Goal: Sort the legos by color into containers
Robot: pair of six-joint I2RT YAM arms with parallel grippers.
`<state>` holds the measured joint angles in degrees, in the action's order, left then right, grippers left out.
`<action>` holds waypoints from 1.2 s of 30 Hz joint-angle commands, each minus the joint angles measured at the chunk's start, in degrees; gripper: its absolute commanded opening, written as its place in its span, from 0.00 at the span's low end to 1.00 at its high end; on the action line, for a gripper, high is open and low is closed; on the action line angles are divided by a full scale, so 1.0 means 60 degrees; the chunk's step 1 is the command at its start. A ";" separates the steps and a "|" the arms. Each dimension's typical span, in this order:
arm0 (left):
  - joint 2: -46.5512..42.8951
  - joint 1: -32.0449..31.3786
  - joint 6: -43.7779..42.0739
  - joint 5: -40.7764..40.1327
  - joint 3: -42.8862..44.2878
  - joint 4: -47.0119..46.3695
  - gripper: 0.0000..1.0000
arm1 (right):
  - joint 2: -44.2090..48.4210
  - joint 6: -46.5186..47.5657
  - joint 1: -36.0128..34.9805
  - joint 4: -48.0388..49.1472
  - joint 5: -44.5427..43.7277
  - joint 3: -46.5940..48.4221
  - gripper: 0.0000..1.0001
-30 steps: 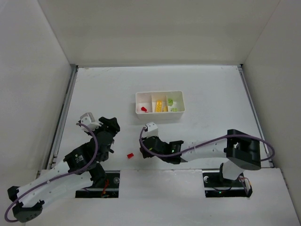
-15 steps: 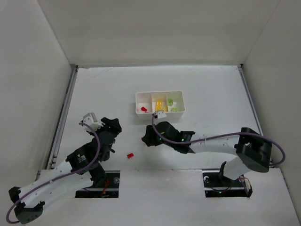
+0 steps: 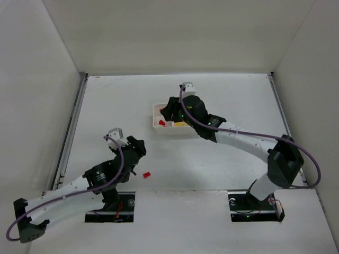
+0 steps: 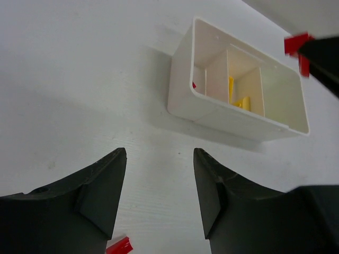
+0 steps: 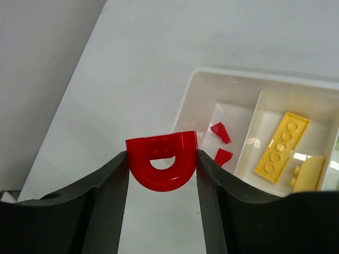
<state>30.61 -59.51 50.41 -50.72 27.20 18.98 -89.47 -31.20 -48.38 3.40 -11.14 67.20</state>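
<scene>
The right gripper (image 5: 161,168) hangs above the white tray (image 3: 155,121), its jaws held about half open by a red half-round lego (image 5: 161,166), one pad pressed to each of the piece's straight sides and the curve pointing down. The piece is held clear of the tray's rim; the pictures do not settle which compartment it is over. In the top view the right arm reaches across the tray from the right and hides its middle and right compartments, so only the left end and the near wall show. The right wrist view looks past the held piece into the tray. Two small red bits (image 5: 221,143) lie in the left compartment. A yellow studded brick (image 5: 282,147) lies aslant in the middle one, with another yellow piece (image 5: 309,173) just beside it.

The left gripper (image 4: 159,180) is held well above the table (image 3: 238,95), well apart from the tray, its jaws parted with nothing between them. One more red lego (image 3: 146,174) lies loose on the table just beside that gripper, on the near side. A purple cable (image 3: 249,135) runs along each arm, and plain white walls (image 3: 42,79) close in the table on three sides.
</scene>
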 commanded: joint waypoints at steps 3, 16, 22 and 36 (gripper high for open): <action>0.0639 -0.0869 -0.0301 0.0118 0.0271 0.0087 0.51 | -0.1243 0.0834 0.0102 -0.0727 -0.0252 0.1557 0.52; 0.2558 -0.2540 0.0240 0.0396 0.0857 0.2182 0.59 | -0.2286 0.0835 0.0219 -0.0845 -0.0415 0.2160 0.66; 0.3334 -0.2628 0.0401 0.1098 0.0842 0.2387 0.63 | -0.1497 0.0820 0.0307 -0.0859 -0.0341 0.1824 0.71; 0.5824 -0.2921 0.1456 0.1363 0.1150 0.3150 0.62 | 0.3206 0.0249 0.0117 -0.0186 -0.0458 -0.2687 0.71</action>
<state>63.24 -76.55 57.30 -41.89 32.03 36.27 -71.99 -28.29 -46.54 0.19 -13.30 54.15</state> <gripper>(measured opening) 0.624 0.712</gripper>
